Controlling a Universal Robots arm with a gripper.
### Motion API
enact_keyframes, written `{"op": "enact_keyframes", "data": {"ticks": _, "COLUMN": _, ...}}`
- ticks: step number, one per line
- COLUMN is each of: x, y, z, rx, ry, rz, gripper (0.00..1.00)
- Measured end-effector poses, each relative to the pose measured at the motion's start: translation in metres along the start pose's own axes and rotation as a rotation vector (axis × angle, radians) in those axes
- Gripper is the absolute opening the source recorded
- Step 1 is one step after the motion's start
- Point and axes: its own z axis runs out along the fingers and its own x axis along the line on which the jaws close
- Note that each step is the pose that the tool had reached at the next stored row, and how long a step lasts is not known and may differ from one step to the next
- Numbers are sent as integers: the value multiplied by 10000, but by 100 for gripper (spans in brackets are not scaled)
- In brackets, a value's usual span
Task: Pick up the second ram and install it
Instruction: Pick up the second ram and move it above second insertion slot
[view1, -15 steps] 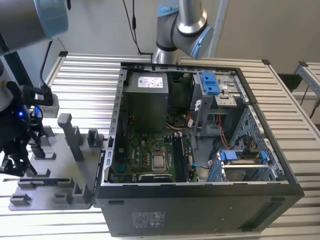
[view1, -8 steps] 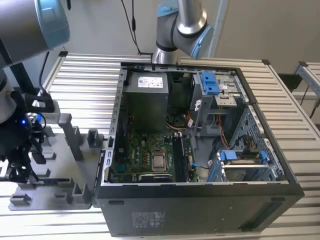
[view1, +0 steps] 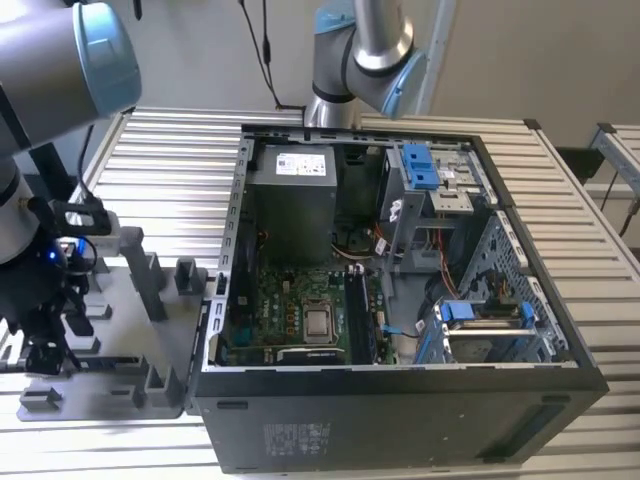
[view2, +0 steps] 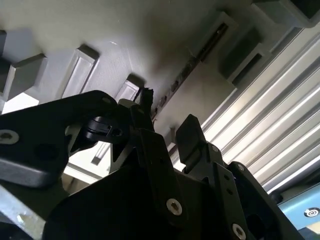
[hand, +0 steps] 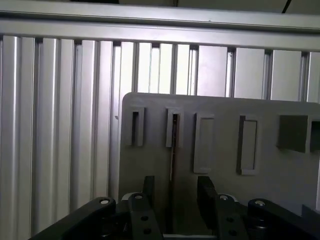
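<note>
The tool was seen open, nothing held, straddling the ram in its tray — pick-up judged underway, grip not yet made.

The arm points its end effector straight down, fingers spread apart.
</note>
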Motion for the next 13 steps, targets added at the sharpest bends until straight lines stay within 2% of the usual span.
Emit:
{"op": "enact_keyframes", "data": {"ticks": 7, "x": 3, "y": 8, "z": 125, "rx": 1, "ry": 5, "rz": -162, "gripper": 48}}
{"op": "enact_keyframes", "data": {"ticks": 13, "x": 5, "y": 6, "z": 193, "rx": -2, "ry": 11, "rz": -298, "gripper": 48}}
